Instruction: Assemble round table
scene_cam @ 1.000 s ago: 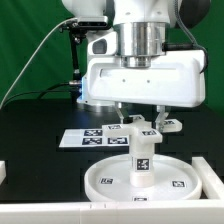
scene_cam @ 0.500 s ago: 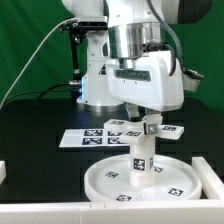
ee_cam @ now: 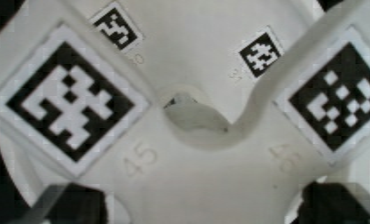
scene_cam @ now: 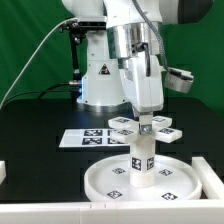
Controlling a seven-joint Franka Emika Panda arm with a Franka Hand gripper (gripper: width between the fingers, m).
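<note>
The large round disc (scene_cam: pixel 100 180) lies on the black table near the front. The short thick cylinder (scene_cam: pixel 141 162) stands upright on its central hub. The small cross-shaped piece (scene_cam: pixel 146 131) sits on top of the cylinder. My gripper (scene_cam: pixel 145 122) comes straight down on it and is shut on the cross-shaped piece. In the wrist view the cross-shaped piece (ee_cam: pixel 200 90) fills the picture with its tags and centre hole, and my dark fingertips (ee_cam: pixel 72 204) show on either side of it, around my gripper (ee_cam: pixel 208 208).
The marker board (scene_cam: pixel 82 138) lies behind the disc. White bars stand at the exterior view's left (scene_cam: pixel 5 170), right (scene_cam: pixel 212 172) and front (scene_cam: pixel 50 212). The arm's base (scene_cam: pixel 105 75) rises at the back.
My gripper hand has turned about its vertical axis over the cylinder, from broadside to edge-on. The cross-shaped piece has turned with it. The disc and cylinder have turned too.
</note>
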